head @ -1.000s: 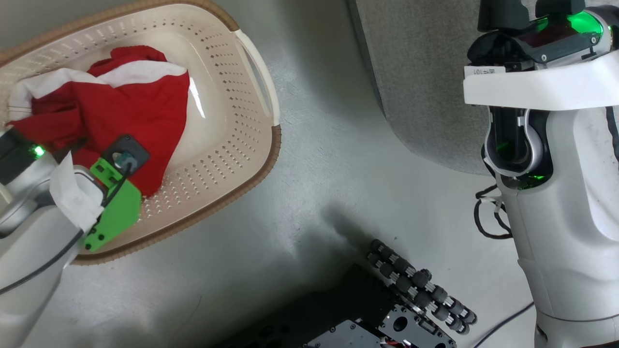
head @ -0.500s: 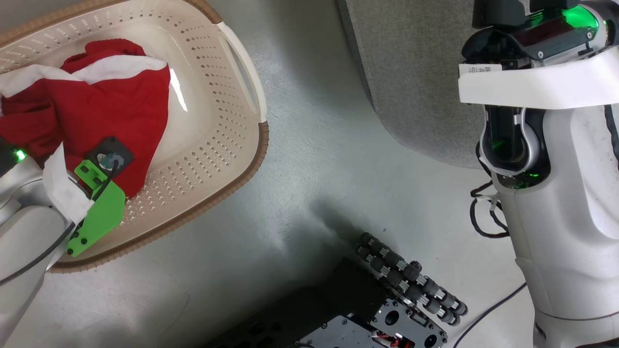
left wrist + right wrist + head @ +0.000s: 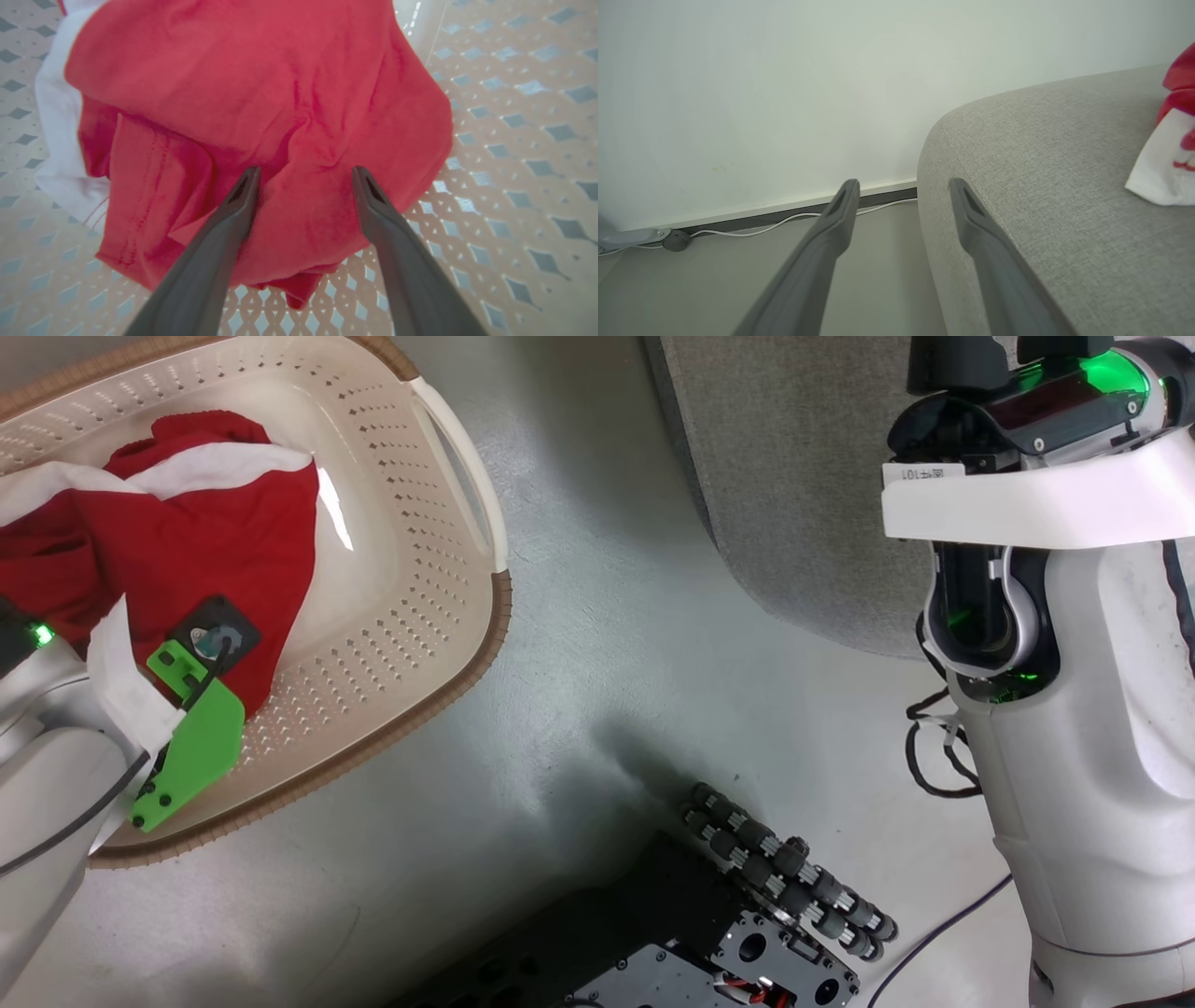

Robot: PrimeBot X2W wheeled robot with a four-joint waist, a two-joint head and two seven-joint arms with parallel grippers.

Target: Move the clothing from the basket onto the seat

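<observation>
Holding the left gripper (image 3: 304,179) spread wide and empty just over a bright red, white-trimmed soft garment (image 3: 261,93) lying in the oval cream perforated plastic basket (image 3: 514,140). Pointing the right gripper (image 3: 903,186), likewise spread, beside the large light grey woven-fabric seat cushion (image 3: 1041,163) bearing a second red-and-white garment (image 3: 1157,163).
</observation>
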